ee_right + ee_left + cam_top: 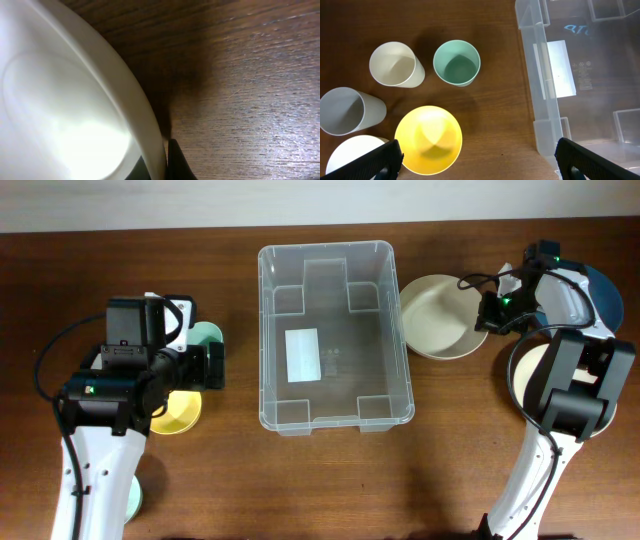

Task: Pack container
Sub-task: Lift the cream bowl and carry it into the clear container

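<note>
Container: the clear container (335, 335) is seen mid-worktop (450, 480), between the 2 arms, open side up. Nothing has been packed in it, and only a white label shows on its base.
Right tool: the right tool (490, 315) is pressed together on the right-hand rim of the cream bowl (440, 315). In the wrist view that thin rim is caught edge-on between 2 dark fingers (175, 160).
Why the rim: the bowl is judged too wide to be spanned, so a pinch on its wall is the workable hold.
Bowl position: it sits just beside the container's right wall, so only a short carry is called for. Whether it has left the worktop cannot be told.
Left tool: the left tool (477, 160) is spread wide with nothing between its fingers. It is held above the cups, looking down, apparently kept ready.
Left stock: a green cup (456, 62), a cream cup (395, 64), a grey cup (347, 111) and a yellow bowl (428, 140) are grouped left of the container.
Stage: an early pick is judged to be in hand.
Risk: a rim pinch may let the bowl tilt or slip, and the container's rim must be cleared.
</note>
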### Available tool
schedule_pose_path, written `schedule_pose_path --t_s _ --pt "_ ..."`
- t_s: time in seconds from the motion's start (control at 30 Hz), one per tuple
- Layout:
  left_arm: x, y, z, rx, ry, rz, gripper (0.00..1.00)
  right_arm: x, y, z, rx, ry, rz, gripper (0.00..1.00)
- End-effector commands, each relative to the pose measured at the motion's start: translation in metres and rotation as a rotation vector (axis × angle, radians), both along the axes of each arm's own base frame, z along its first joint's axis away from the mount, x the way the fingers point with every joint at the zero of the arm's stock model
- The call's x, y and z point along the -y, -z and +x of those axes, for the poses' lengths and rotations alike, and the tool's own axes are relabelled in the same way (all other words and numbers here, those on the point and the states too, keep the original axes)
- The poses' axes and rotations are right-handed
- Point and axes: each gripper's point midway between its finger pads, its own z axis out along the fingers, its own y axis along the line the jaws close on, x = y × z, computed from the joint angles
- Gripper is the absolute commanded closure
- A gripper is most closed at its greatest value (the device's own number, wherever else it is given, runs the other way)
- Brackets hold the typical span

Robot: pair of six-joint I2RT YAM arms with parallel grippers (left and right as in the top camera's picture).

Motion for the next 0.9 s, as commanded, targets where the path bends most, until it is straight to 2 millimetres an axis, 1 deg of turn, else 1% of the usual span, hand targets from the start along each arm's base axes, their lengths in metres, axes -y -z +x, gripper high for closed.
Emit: schedule_pose_path --t_s 0.0,0.07,0.17,0.2,0.33,0.47,0.53,0.57,0.6,0.63,0.73,0.77,0.83,0.87 --pt "-0.002 -0.007 0.003 0.021 -0.008 0.000 0.00 0.008 -0.061 0.022 0.143 0.022 -0.043 0.96" --pt "-0.002 -0.007 0.003 0.021 -0.008 0.000 0.00 0.009 -0.087 0.026 0.200 0.022 -0.058 0.96" --pt "-0.002 -0.007 0.003 0.021 -0.008 0.000 0.00 0.009 -0.107 0.026 0.236 0.022 -0.068 0.96" --pt "-0.002 -0.007 0.003 0.021 -0.008 0.000 0.00 0.009 -0.109 0.025 0.240 0.022 -0.069 0.96" --pt "-0.002 -0.007 0.003 0.020 -0.008 0.000 0.00 0.002 -0.131 0.024 0.282 0.013 -0.042 0.96" --pt "-0.002 -0.007 0.003 0.020 -0.008 0.000 0.00 0.001 -0.158 0.024 0.346 0.016 -0.049 0.96" --pt "-0.002 -0.007 0.003 0.020 -0.008 0.000 0.00 0.001 -0.182 0.023 0.402 0.019 -0.066 0.96" --pt "-0.002 -0.007 0.003 0.020 -0.008 0.000 0.00 0.001 -0.189 0.023 0.417 0.019 -0.070 0.96" --pt "-0.002 -0.007 0.003 0.021 -0.008 0.000 0.00 -0.001 -0.203 0.021 0.449 0.015 -0.079 0.96" --pt "-0.002 -0.007 0.003 0.021 -0.008 0.000 0.00 -0.004 -0.218 0.019 0.482 0.008 -0.087 0.96" --pt "-0.002 -0.007 0.003 0.020 -0.008 0.000 0.00 -0.020 -0.253 0.011 0.563 -0.053 -0.114 0.96" --pt "-0.002 -0.007 0.003 0.020 -0.008 0.000 0.00 -0.035 -0.271 0.006 0.609 -0.113 -0.135 0.96" --pt "-0.002 -0.007 0.003 0.021 -0.008 0.000 0.00 -0.055 -0.290 0.000 0.651 -0.158 -0.170 0.96" --pt "-0.002 -0.007 0.003 0.021 -0.008 0.000 0.00 -0.072 -0.299 -0.003 0.675 -0.208 -0.195 0.96"
